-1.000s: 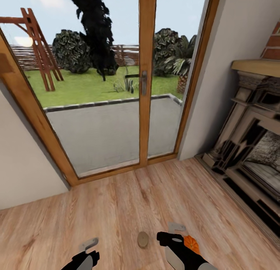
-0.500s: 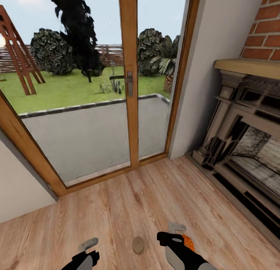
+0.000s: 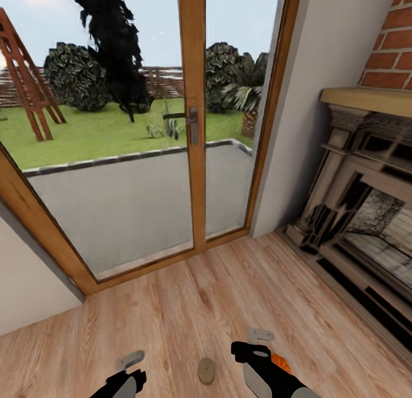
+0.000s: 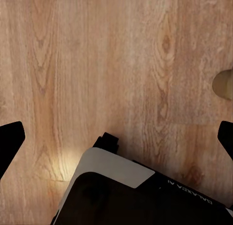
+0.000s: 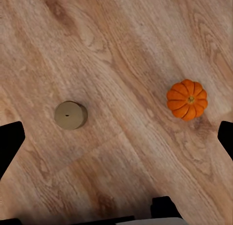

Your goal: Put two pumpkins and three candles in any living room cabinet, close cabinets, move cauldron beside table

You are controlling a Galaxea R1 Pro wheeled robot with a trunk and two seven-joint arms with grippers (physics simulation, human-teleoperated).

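Pumpkin, candle apart on wood floor; fireplace right.

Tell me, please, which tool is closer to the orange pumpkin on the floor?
The right tool. The pumpkin lies on the wooden floor just beside it, partly hidden behind the right arm. The left tool is farther away, beyond the candle.

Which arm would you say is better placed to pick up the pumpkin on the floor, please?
The right, probably. The pumpkin lies on the wooden floor beside the right gripper, which looks open. The left gripper is farther off, beyond the candle.
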